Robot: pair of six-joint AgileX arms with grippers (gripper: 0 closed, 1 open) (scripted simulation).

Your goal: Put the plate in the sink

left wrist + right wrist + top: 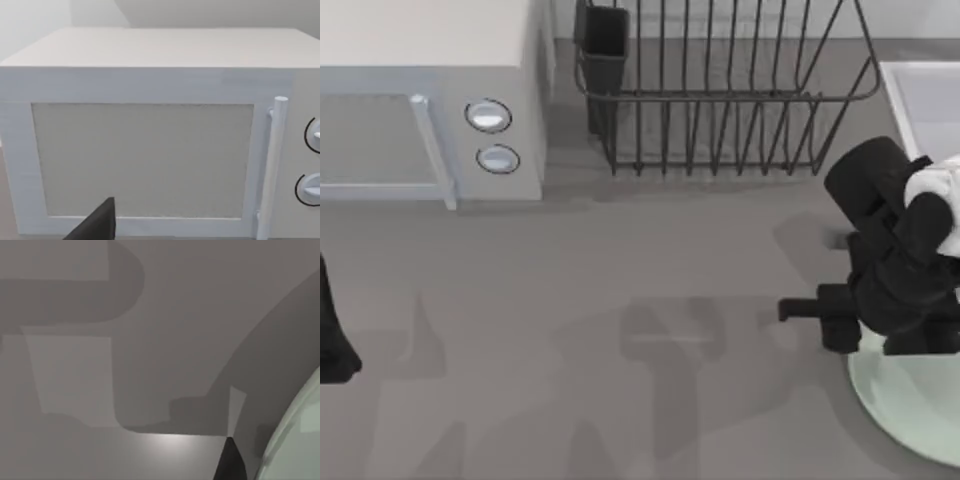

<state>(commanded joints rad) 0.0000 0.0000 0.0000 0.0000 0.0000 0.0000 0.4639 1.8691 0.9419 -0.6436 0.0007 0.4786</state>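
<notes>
The pale mint-green plate [905, 405] lies flat on the grey table at the front right, running off the right edge of the top view. My right gripper [840, 318] hangs over the plate's left rim, and the black arm covers the plate's far part. The right wrist view looks down at the table, with the plate's [295, 440] glossy edge curving in at one corner. The light grey sink [892, 100] sits at the back right, behind the right arm. My left gripper [332, 345] is parked at the table's left edge.
A white microwave [430, 110] stands at the back left, and its door [140, 160] faces the left wrist camera. A dark wire dish rack [720, 90] stands at the back middle, between the microwave and the sink. Bare grey table lies across the middle and front.
</notes>
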